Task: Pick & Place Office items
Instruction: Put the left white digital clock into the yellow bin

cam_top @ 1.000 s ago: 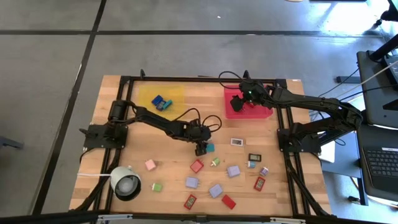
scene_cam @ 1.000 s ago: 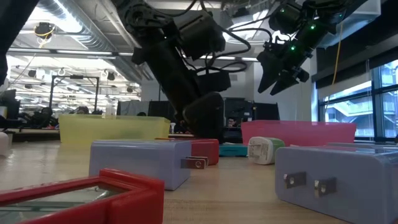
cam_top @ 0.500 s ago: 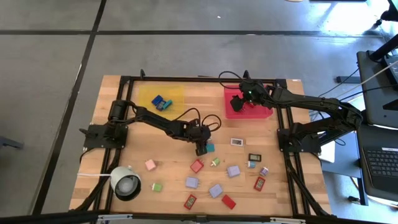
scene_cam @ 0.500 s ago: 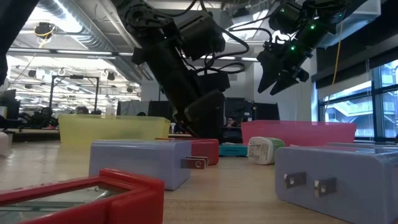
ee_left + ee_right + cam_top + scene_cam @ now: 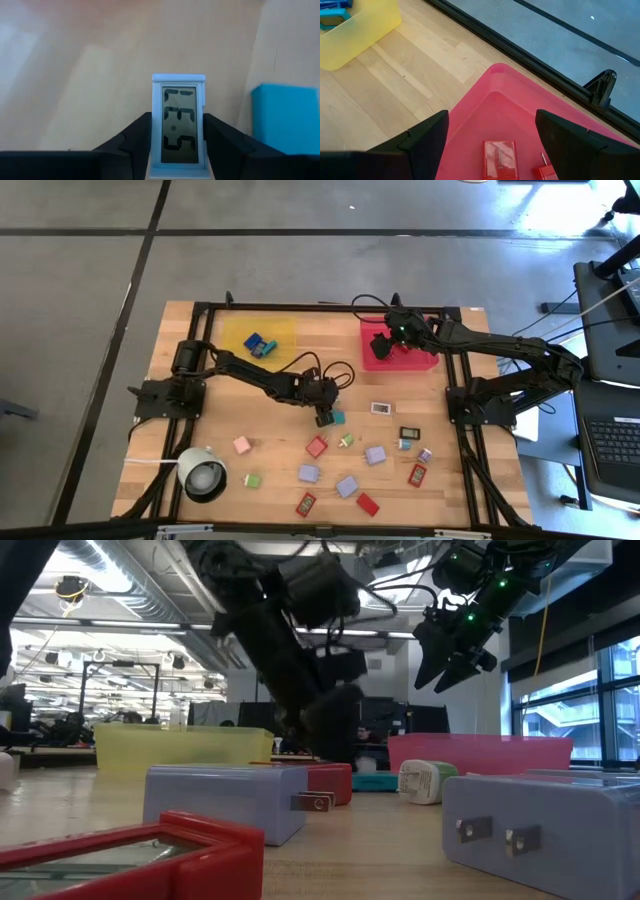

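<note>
My left gripper [image 5: 322,418] is at the table's middle, shut on a small white display unit [image 5: 178,125] that shows dark digits. A teal block [image 5: 285,117] lies on the wood right beside it. The gripper hides the unit in the high view. My right gripper [image 5: 492,130] hangs open above the red tray [image 5: 420,360], touching nothing. That tray holds a flat red item [image 5: 500,157]. The yellow tray [image 5: 285,330] holds blue items [image 5: 258,345]. Several small office items [image 5: 347,485] lie scattered over the near half of the table. My left gripper pinches the display unit by its two long sides [image 5: 156,135], one finger [image 5: 135,140] on each. The fingers slant down from the table's left and lie along the unit, whose screen faces up. Whether it is clear of the wood I cannot tell.
A white round cylinder [image 5: 203,473] with a dark centre stands at the near left corner. Black frame rails [image 5: 320,307] run along the table's edges. Lilac blocks [image 5: 225,800] and a red one [image 5: 130,860] lie close to the low camera.
My left gripper has rolled a little about its own axis while staying beside the teal block.
</note>
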Available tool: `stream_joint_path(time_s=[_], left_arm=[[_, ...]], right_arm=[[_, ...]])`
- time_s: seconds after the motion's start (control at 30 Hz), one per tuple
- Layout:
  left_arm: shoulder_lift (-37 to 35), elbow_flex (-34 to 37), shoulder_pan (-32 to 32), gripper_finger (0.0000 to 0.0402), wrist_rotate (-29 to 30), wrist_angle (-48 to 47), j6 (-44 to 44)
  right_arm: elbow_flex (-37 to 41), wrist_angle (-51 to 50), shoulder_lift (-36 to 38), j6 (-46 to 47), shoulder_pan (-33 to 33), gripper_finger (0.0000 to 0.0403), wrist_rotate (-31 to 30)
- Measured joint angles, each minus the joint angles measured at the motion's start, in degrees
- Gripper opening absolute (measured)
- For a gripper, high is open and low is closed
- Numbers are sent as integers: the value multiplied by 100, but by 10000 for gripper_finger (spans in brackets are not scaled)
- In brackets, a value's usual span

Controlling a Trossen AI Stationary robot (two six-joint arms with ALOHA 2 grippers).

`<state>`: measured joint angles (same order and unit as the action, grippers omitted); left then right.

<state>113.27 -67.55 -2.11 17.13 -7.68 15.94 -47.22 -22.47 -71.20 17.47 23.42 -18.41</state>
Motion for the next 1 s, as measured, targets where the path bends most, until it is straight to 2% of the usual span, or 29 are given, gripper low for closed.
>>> stream_joint_path(time_s=[0.27, 0.57, 0.77, 1.0], left_arm=[[-1024, 0, -4, 153, 611, -311, -300], [-2443, -4, 0, 154, 2383, -1633, -143], [-3119, -11, 54, 153, 2728, -2780, 268], [-3407, -11, 307, 155, 2824, -4148, 937]], right_arm=[[0, 3, 0, -1, 0, 301, 0], [0, 27, 0, 1, 0, 301, -2], [0, 67, 0, -1, 0, 301, 0], [-2, 69, 0, 0, 0, 301, -1]])
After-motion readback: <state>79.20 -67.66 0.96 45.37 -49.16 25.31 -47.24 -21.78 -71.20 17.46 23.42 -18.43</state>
